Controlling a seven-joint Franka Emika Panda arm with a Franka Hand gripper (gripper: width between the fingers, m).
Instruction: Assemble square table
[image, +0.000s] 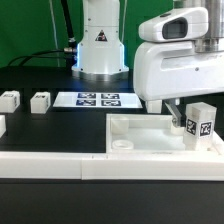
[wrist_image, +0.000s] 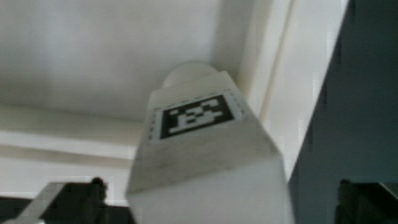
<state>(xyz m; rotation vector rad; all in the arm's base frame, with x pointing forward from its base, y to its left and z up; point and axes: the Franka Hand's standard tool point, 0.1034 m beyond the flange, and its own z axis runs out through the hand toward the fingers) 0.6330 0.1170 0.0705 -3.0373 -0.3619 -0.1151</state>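
Exterior view: on a black surface (image: 60, 125), a white square plastic slab with raised rim (image: 135, 120) lies toward the exterior view's right. A stubby white plastic leg (image: 198, 120) stands upright at the slab's right end, beneath the arm's claw (image: 184, 112). Only black-and-white tags show, with no readable words.

Wrist view: the claw (wrist_image: 214, 205) is spread, with dark fingertips (wrist_image: 71, 203) either side of the leg (wrist_image: 199, 130), seemingly not touching it. The leg looks rigid, light and smooth, and its flat sides suit pinching.

wrist view: the leg (wrist_image: 199, 150) standing between the fingertips (wrist_image: 71, 203) of the end effector (wrist_image: 217, 205) runs out of frame at its end nearest them; both tips are dark, blurred and cropped. exterior view: farthest from the end effector (image: 190, 118), a white block (image: 2, 125) is cut by the edge and cannot be identified.
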